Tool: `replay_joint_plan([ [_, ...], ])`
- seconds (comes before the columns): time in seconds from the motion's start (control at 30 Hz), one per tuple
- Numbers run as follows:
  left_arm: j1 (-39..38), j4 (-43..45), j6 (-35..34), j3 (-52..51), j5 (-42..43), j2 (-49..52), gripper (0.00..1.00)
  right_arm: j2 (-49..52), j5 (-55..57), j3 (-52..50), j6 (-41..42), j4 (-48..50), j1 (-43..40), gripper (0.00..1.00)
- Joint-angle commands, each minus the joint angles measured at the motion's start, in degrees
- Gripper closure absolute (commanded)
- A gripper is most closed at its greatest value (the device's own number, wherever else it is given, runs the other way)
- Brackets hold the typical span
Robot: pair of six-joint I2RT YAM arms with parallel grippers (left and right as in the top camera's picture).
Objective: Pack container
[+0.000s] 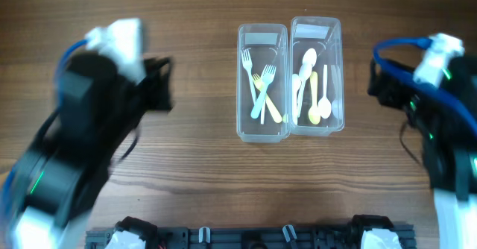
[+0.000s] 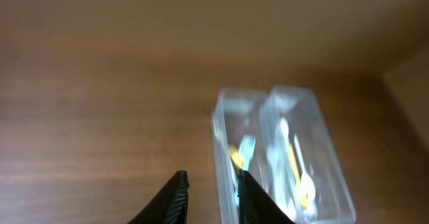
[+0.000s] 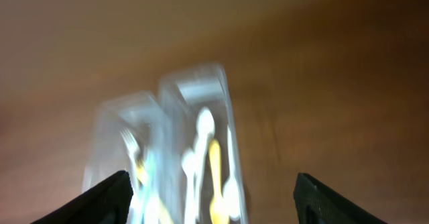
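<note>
Two clear plastic containers stand side by side at the table's far centre. The left container (image 1: 261,85) holds blue, yellow and white forks (image 1: 262,89). The right container (image 1: 316,77) holds white and yellow spoons (image 1: 311,85). My left gripper (image 1: 160,85) hovers left of the containers; in the left wrist view (image 2: 211,184) its fingers are a little apart and empty, with the fork container (image 2: 231,150) just ahead to the right. My right gripper (image 1: 375,77) hovers right of them; in the blurred right wrist view (image 3: 211,190) it is wide open and empty, facing both containers (image 3: 194,137).
The wooden table (image 1: 194,174) surrounds the containers. A black rail with arm mounts (image 1: 246,238) runs along the near edge. The containers' lids are not in view.
</note>
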Motion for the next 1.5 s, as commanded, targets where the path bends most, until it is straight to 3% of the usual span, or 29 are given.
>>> replay_joint_plan([
  [0.0,0.35,-3.02,1.57,0.94,-12.02,-15.82,0.78,-12.76,-1.33,2.05,-3.93,0.85,-0.13,0.19],
  [0.07,0.35,-4.35,1.36,0.94,-15.65,-22.47,0.75,-18.12,-1.31,2.25,-4.76,1.03,-0.13,0.16],
  [0.13,0.37,-5.81,1.36,0.94,-18.91,-28.11,0.65,-22.75,-1.31,2.25,-4.83,0.61,-0.13,0.09],
  [0.17,0.37,-6.88,1.36,0.92,-20.76,-31.01,0.54,-25.2,-1.31,2.25,-4.76,-0.02,-0.13,0.06],
  [0.2,0.37,-7.67,1.36,0.92,-21.75,-32.5,0.43,-26.43,-1.33,2.25,-4.74,-0.59,-0.13,0.06],
  [0.23,0.35,-9.66,1.36,0.87,-23.71,-35.01,0.01,-28.72,-1.31,2.23,-4.72,-2.21,-0.13,0.01],
  [0.53,0.35,-19.96,1.4,0.76,-26.73,-37.2,0.0,-30.12,-1.29,-0.13,-5.77,-5.44,-0.13,0.0],
  [0.87,0.37,-20.13,1.38,0.76,-26.71,-37.2,0.0,-30.12,-1.27,-0.11,-3.98,-0.96,-0.13,0.0],
  [1.23,0.35,-20.13,1.38,0.76,-26.71,-37.2,0.0,-30.12,-1.25,-0.11,20.7,-2.64,-0.13,0.0],
  [1.47,0.37,-20.13,1.4,0.76,-26.71,-37.2,0.0,-30.12,3.63,-0.11,22.43,-7.82,-0.13,0.0],
])
